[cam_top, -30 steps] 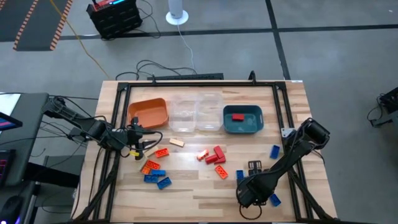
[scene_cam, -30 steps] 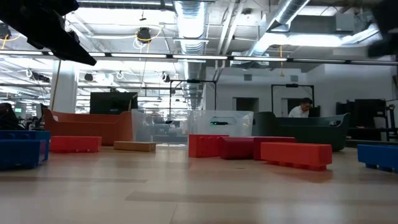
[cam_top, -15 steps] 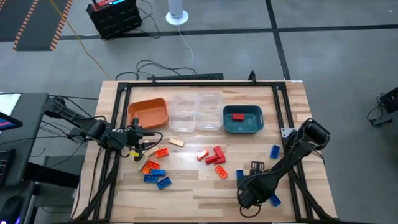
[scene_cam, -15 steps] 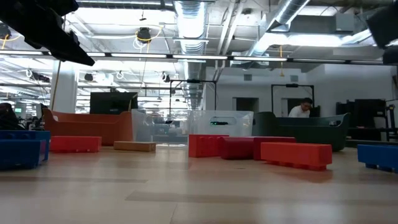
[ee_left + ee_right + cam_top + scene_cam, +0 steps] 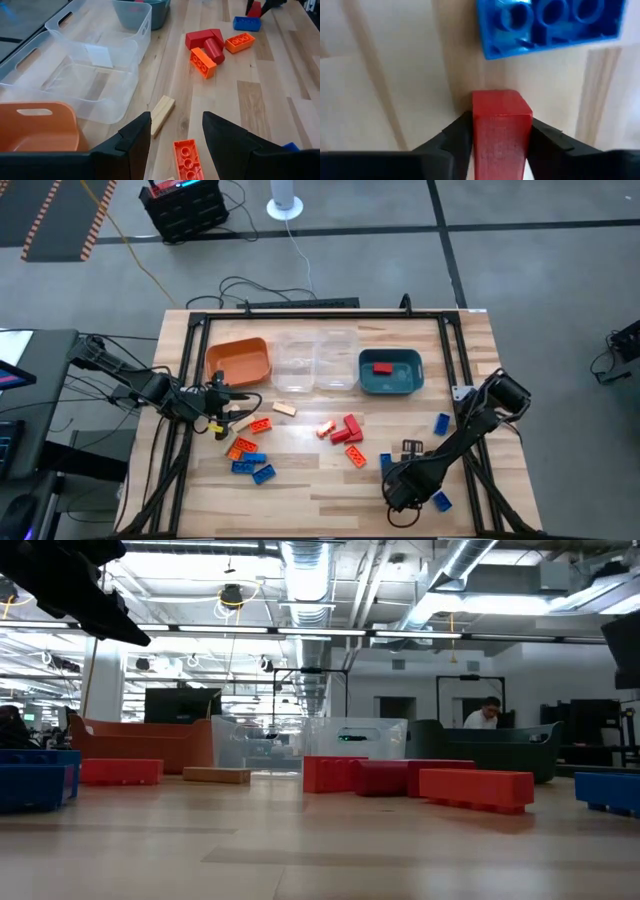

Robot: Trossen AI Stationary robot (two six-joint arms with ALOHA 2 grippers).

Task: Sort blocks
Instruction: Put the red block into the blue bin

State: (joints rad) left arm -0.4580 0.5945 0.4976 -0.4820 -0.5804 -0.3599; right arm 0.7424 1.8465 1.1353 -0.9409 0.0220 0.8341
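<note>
Red, orange, blue and tan blocks lie scattered on the wooden table (image 5: 330, 490). Red and orange ones sit mid-table (image 5: 345, 430), and orange and blue ones lie to the left (image 5: 248, 455). My right gripper (image 5: 402, 476) points down near the near right edge. It is shut on a red block (image 5: 500, 125), beside an upturned blue block (image 5: 550, 20). My left gripper (image 5: 175, 137) hovers open at the left. A tan block (image 5: 162, 114) and an orange block (image 5: 186, 157) lie ahead of it. My right gripper pinches the red block between its two fingers (image 5: 455, 135), one on each long side, coming from above and pointing down. The block's free end (image 5: 500, 102) points at the table beside the blue block. Whether that end touches the wood, I cannot tell.
Along the far side stand an orange tray (image 5: 238, 361), two clear trays (image 5: 315, 360) and a teal tray (image 5: 400, 385) with one red block (image 5: 382, 368) in it. More blue blocks (image 5: 441, 500) lie at the right (image 5: 441, 423) and near the right arm. A person sits far behind in the room.
My right arm has shifted a little; in the low view a dark part of it now hangs lower at the right edge. The left arm and the blocks on the table have stayed put.
</note>
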